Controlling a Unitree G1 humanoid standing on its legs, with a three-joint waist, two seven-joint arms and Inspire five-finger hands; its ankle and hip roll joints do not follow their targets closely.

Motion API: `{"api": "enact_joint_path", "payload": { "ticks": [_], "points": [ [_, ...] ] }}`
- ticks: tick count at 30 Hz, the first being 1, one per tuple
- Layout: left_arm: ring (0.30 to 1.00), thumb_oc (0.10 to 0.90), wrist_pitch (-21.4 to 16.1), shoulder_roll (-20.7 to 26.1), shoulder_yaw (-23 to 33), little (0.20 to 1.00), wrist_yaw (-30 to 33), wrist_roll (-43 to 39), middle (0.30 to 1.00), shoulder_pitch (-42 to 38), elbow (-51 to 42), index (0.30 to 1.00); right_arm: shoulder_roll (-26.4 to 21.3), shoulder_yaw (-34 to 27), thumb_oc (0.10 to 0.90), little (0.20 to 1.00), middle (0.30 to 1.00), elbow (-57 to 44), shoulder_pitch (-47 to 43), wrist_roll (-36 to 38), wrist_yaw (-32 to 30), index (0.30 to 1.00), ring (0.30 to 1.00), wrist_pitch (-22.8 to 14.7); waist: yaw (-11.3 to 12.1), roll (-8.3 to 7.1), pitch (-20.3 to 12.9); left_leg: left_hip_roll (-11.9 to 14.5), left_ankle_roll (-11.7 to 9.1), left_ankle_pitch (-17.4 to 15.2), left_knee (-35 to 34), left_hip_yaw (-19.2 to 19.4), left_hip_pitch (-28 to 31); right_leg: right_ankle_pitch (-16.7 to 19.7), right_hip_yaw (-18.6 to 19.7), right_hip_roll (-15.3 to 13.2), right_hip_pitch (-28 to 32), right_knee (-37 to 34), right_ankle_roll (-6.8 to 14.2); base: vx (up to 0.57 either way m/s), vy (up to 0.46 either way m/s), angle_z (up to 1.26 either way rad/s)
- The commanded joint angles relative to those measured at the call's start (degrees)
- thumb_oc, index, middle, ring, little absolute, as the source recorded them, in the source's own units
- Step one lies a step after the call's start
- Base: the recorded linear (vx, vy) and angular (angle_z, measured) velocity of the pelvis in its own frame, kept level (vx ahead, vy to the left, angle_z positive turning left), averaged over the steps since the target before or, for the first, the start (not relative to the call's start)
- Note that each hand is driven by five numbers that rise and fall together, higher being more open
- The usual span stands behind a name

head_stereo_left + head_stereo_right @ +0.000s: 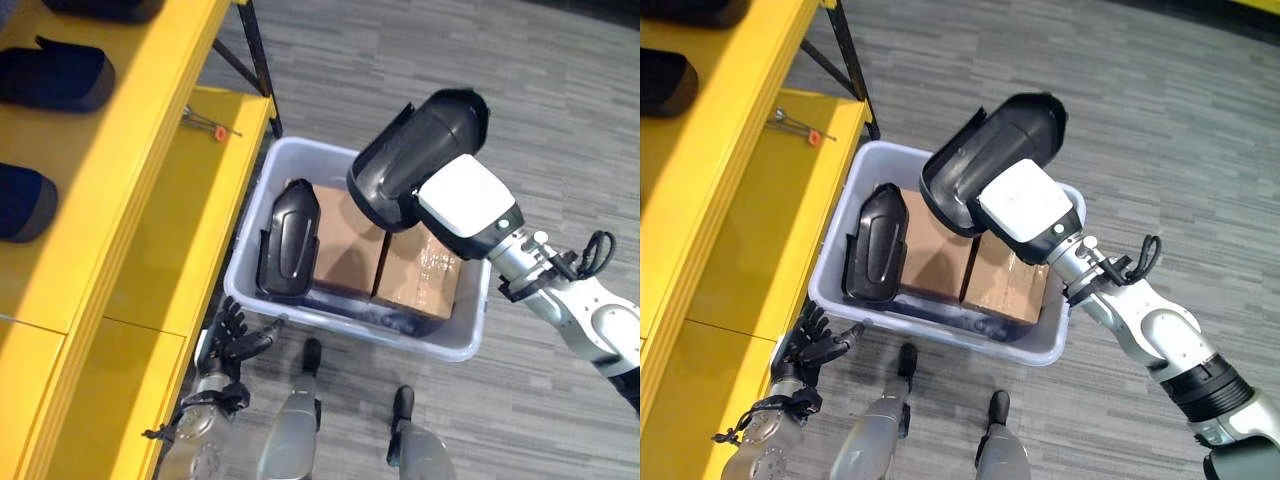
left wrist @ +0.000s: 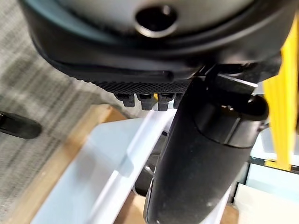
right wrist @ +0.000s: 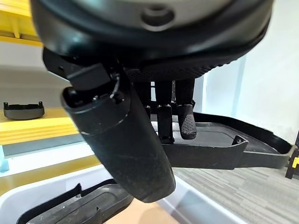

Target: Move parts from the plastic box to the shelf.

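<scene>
Right hand (image 3: 173,119), fingers curled over the rim of a black moulded part (image 1: 420,150), holds that part lifted clear above the plastic box (image 1: 455,335). The grip on the edge, seen in the right wrist view with the thumb set opposite the fingers, leaves the hollow of the shell free and lets the part hang tilted, open side up, away from the box. A white cover on the back of the hand hides the contact itself in the head views.

A second black part (image 1: 288,238) lies in the box against its shelf-side wall, resting partly on two cardboard cartons (image 1: 415,270) that fill the box floor; these cartons raise the parts toward the rim, presumably for easier reach.

The yellow shelf (image 1: 130,180) stands just beside the box on the robot's left. Dark parts (image 1: 55,75) already sit on its upper level, and a small tool with a red handle (image 1: 212,127) lies on the lower board.

Left hand (image 1: 232,335) hangs low by the shelf edge near the box corner, fingers loosely spread and holding nothing, kept out of the carrying path.

Judged stage: part lifted, transfer to the shelf not yet made.
</scene>
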Motion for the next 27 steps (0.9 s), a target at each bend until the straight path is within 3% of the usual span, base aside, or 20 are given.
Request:
{"api": "enact_joint_path", "payload": {
  "ticks": [1,9,13,14,17,18,19,21,24,27],
  "points": [
    [1.0,0.9,-2.7,1.7,-0.4,1.0,-1.1,1.9,1.0,4.4,-1.7,1.0,-1.2,-1.7,0.4,0.3,0.3,-2.5,-3.7,1.3,-4.5,0.3,0.3,0.0,0.7,-1.7,-12.7,8.9,-3.9,-5.3,0.7,-1.9,3.3,-1.1,-2.2,-0.4,-4.7,3.8,-0.9,0.03,-0.054,0.01],
    [1.0,0.9,-2.7,0.7,0.6,1.0,-0.2,1.2,1.0,5.7,-1.1,1.0,-3.4,0.6,0.4,0.3,0.3,-3.7,-8.3,2.6,-5.4,0.3,0.3,-0.8,1.8,-0.42,-13.1,12.6,-5.4,-2.8,1.0,-4.2,4.0,-6.3,-3.2,3.5,-4.6,9.2,-3.8,0.0,-0.121,0.09],
    [1.0,0.9,-2.8,0.0,1.2,1.0,0.6,0.4,1.0,6.6,-0.7,1.0,-4.9,1.6,0.4,0.3,0.3,-4.4,-11.4,3.1,-6.3,0.3,0.3,-1.0,3.2,0.66,-12.7,14.9,-7.2,2.2,-1.0,-6.3,2.6,-8.2,-5.9,5.7,-5.5,10.7,-5.7,-0.07,-0.154,0.19],
    [1.0,0.9,-2.9,0.0,1.3,1.0,0.6,0.0,1.0,6.7,-0.6,1.0,-5.7,1.5,0.4,0.3,0.3,-4.5,-12.2,2.9,-6.9,0.3,0.3,-0.8,4.3,1.25,-12.2,15.3,-8.1,5.5,-2.1,-6.6,1.6,-8.6,-7.4,6.1,-5.7,10.7,-6.2,-0.11,-0.122,0.4],
    [1.0,0.9,-2.8,-0.2,0.6,1.0,0.8,-0.4,1.0,6.1,0.7,1.0,-6.8,0.3,0.4,0.3,0.3,-4.4,-11.9,2.3,-7.7,0.3,0.3,-0.2,4.3,1.92,-11.3,15.0,-8.2,8.9,-2.8,-2.3,-1.3,-8.8,-11.6,4.7,-5.8,10.3,-6.5,-0.13,-0.084,0.7],
    [1.0,0.9,-2.8,-0.2,0.5,1.0,0.8,-0.4,1.0,5.9,1.0,1.0,-6.7,-0.7,0.4,0.3,0.3,-4.6,-10.7,1.9,-7.9,0.3,0.3,-0.1,4.1,1.91,-11.1,14.8,-7.9,8.9,-2.7,-0.4,-1.4,-8.5,-12.6,4.1,-5.7,10.0,-6.4,-0.17,-0.085,1.23],
    [1.0,0.9,-2.8,-0.2,0.2,1.0,0.8,-0.4,1.0,5.5,1.6,1.0,-7.1,-1.8,0.4,0.3,0.3,-5.1,-9.6,1.5,-8.5,0.3,0.3,0.2,3.2,1.91,-10.9,16.2,-7.5,9.2,-1.8,5.4,-1.3,-7.8,-14.6,3.3,-5.7,9.5,-6.5,-0.17,-0.063,1.25],
    [1.0,0.9,-2.8,-0.1,0.0,1.0,0.3,-0.4,1.0,5.4,1.0,1.0,-7.2,-3.7,0.4,0.3,0.3,-6.0,-7.0,0.9,-8.9,0.3,0.3,0.5,2.6,1.61,-10.9,17.1,-7.3,7.5,1.3,7.8,-0.6,-6.8,-16.2,2.0,-5.4,8.8,-6.3,-0.13,-0.062,1.05],
    [1.0,0.9,-3.0,-0.6,0.2,1.0,0.1,-0.6,1.0,5.3,0.2,1.0,-6.9,-4.0,0.4,0.3,0.3,-6.9,-6.3,1.4,-8.9,0.3,0.3,0.4,1.8,0.75,-11.6,17.8,-7.6,1.7,9.4,6.6,2.6,-6.6,-17.2,0.7,-5.1,7.5,-6.9,-0.09,-0.061,0.61],
    [1.0,0.9,-2.9,-1.0,0.1,1.0,0.1,-0.8,1.0,5.2,-0.6,1.0,-6.7,-4.0,0.4,0.3,0.3,-6.8,-6.1,1.8,-9.0,0.3,0.3,0.5,0.9,0.6,-12.2,18.1,-7.3,-0.4,12.8,6.1,5.2,-5.8,-19.1,-0.3,-5.5,7.5,-7.2,-0.11,0.04,0.17]
  ]
}}
